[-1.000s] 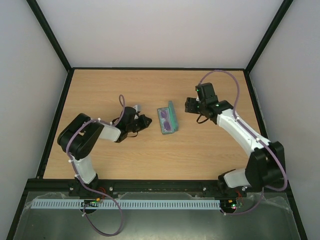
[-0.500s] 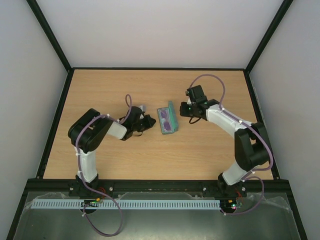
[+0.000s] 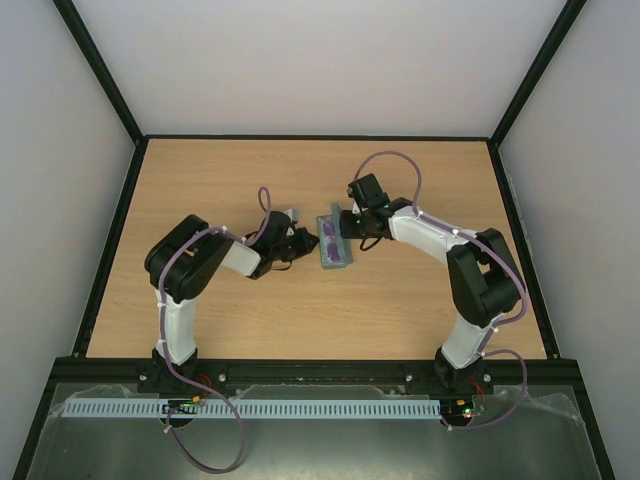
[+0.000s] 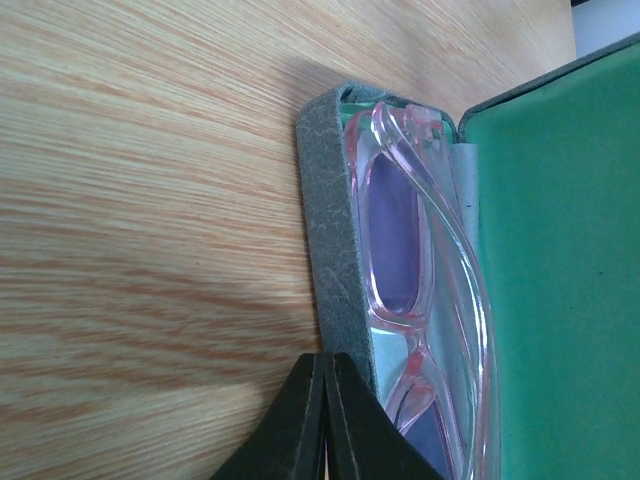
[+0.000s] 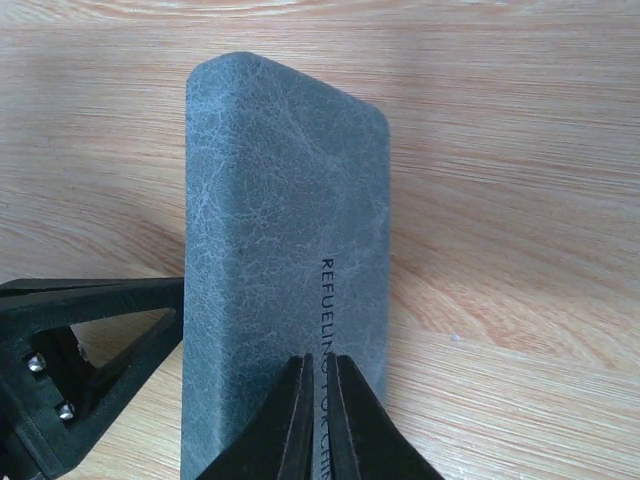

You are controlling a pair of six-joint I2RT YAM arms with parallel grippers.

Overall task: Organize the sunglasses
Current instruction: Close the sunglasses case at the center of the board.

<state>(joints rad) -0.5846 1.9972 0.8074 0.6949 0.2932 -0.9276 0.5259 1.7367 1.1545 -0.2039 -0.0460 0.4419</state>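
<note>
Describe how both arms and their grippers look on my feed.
Both the left arm and right arm have white links between bulky black joints, each with a looping purple cable. The left gripper and right gripper have slim, tapered black fingers.

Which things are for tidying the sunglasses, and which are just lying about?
For the job:
- sunglasses, lying in the open case
- case
- left hand, shut, at the case's edge
- right hand, shut, at the back of the lid

Just there:
- table
- walls
</note>
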